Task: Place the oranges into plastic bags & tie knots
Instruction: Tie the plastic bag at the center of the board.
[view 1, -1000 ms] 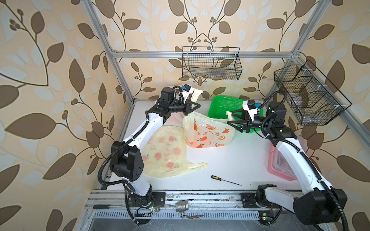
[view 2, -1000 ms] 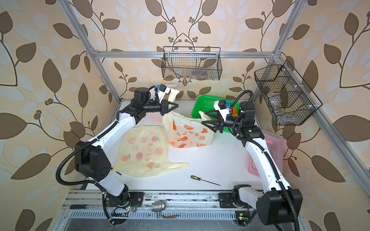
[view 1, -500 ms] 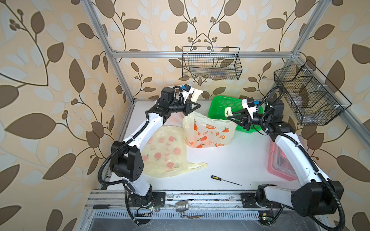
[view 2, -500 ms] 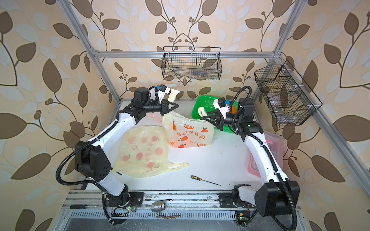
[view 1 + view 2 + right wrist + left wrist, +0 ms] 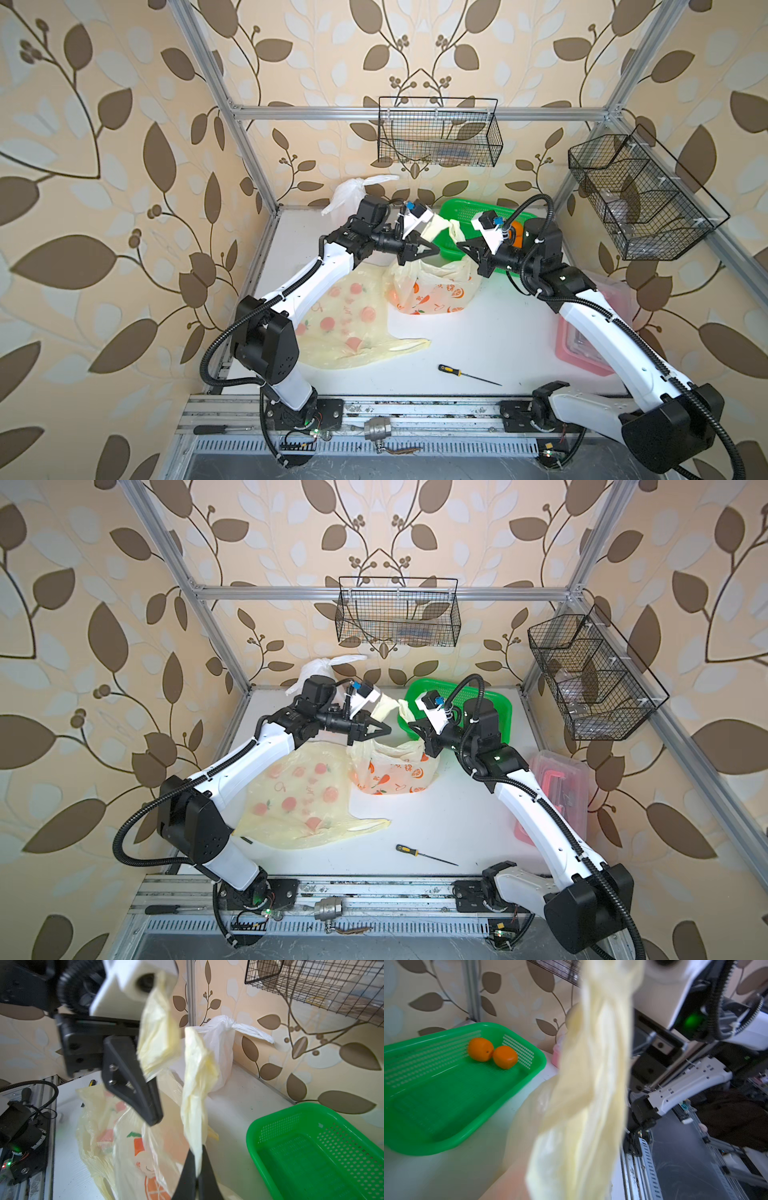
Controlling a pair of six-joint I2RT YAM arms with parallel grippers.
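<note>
White bag [image 5: 225, 1059] beyond L fingers [image 5: 133, 1084] was knotted; L fingers, R fingers [image 5: 188, 1176] clenched printed bag [image 5: 432, 291] handles [image 5: 195, 1095], unknotted; oranges [image 5: 480, 1049], 3rd bag [image 5: 345, 328] outstanding.

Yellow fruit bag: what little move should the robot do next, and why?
Probably cross the two handles over each other to start a knot. The left gripper and right gripper are each shut on one handle of the printed bag, and the handles are apart, untied.

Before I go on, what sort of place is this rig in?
Probably a mock-up test cell, not a real kitchen: an aluminium frame, leaf wallpaper behind it, and a wire basket hung on it.
</note>
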